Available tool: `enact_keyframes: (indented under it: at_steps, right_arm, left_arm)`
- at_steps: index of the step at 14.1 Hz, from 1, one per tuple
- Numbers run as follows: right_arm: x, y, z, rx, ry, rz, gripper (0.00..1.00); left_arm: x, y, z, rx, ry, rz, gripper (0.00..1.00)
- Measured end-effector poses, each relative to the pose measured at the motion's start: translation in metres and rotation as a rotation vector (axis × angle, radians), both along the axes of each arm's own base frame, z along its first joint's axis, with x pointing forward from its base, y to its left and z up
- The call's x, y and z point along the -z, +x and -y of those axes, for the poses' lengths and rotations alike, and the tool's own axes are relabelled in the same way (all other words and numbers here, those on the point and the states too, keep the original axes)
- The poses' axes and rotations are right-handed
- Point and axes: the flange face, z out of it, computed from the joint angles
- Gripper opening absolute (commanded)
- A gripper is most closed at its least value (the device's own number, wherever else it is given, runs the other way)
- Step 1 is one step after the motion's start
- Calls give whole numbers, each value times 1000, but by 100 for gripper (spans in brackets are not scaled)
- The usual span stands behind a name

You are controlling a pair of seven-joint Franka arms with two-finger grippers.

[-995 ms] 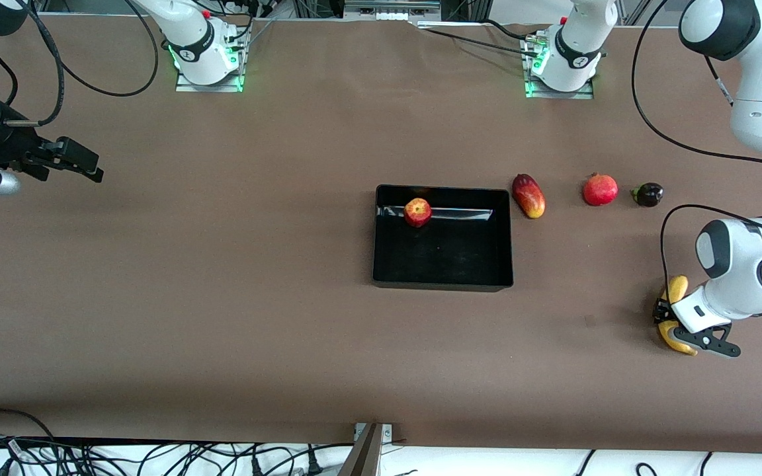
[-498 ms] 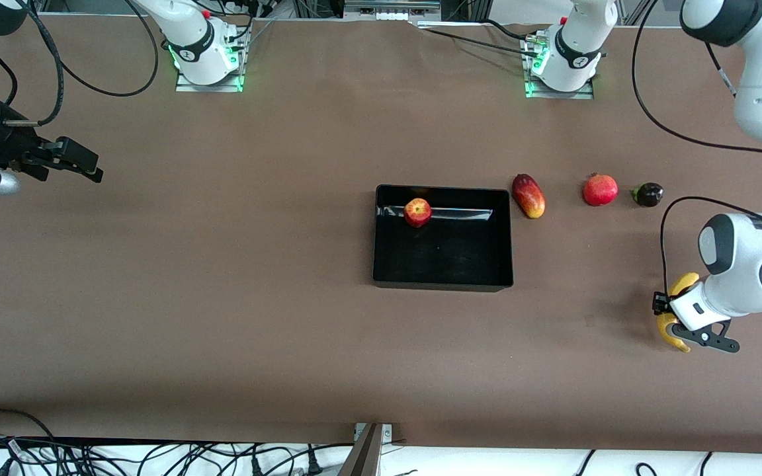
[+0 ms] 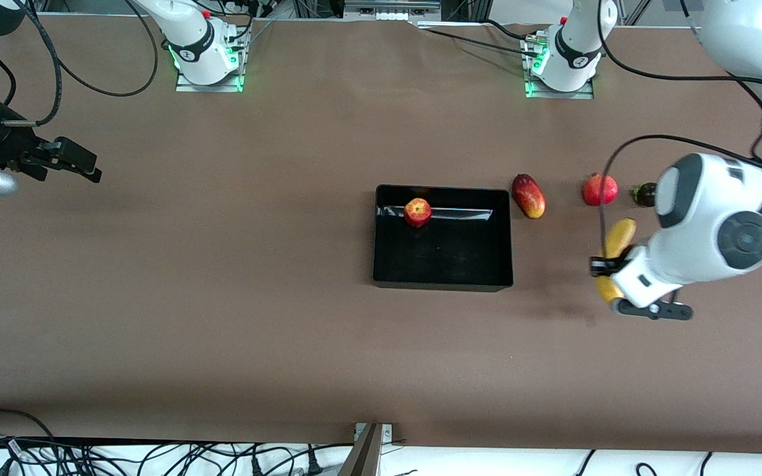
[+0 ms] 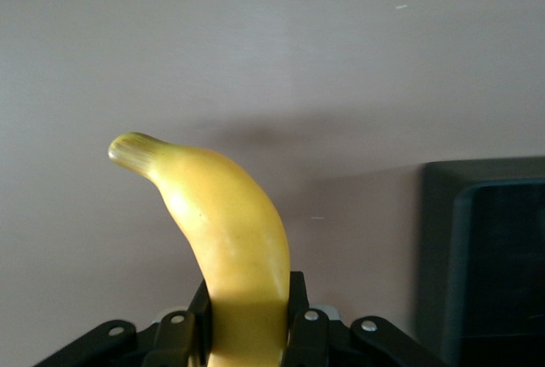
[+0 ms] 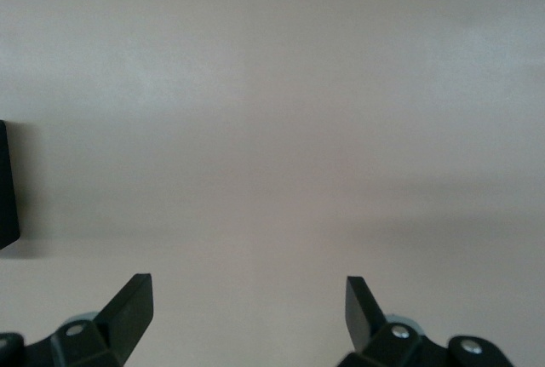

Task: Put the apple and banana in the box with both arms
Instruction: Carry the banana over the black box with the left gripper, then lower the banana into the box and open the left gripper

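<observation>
The red apple (image 3: 417, 212) with pale streaks lies in the black box (image 3: 443, 283), in the corner farthest from the front camera toward the right arm's end. My left gripper (image 3: 609, 266) is shut on the yellow banana (image 3: 616, 246) and holds it in the air over bare table between the box and the left arm's end. In the left wrist view the banana (image 4: 223, 231) sticks out from between the fingers (image 4: 298, 307), and the box's corner (image 4: 438, 214) shows beside it. My right gripper (image 5: 249, 299) is open and empty, in the air over the right arm's end of the table (image 3: 90, 173).
A red-yellow mango (image 3: 528, 196), a red pomegranate (image 3: 600, 190) and a small dark fruit (image 3: 643, 194) lie in a row from the box toward the left arm's end. Cables run along the table's front edge.
My left gripper has lifted the banana off the table and carried it toward the box and toward the row of fruits. The right arm has barely moved.
</observation>
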Motion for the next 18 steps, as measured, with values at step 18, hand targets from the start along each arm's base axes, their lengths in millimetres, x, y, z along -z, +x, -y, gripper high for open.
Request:
enact_keyframes:
  at_steps: [18]
  right_arm:
    - [0, 0, 5, 8, 0, 0, 100]
  left_arm:
    - [67, -94, 211, -273, -59, 90, 0]
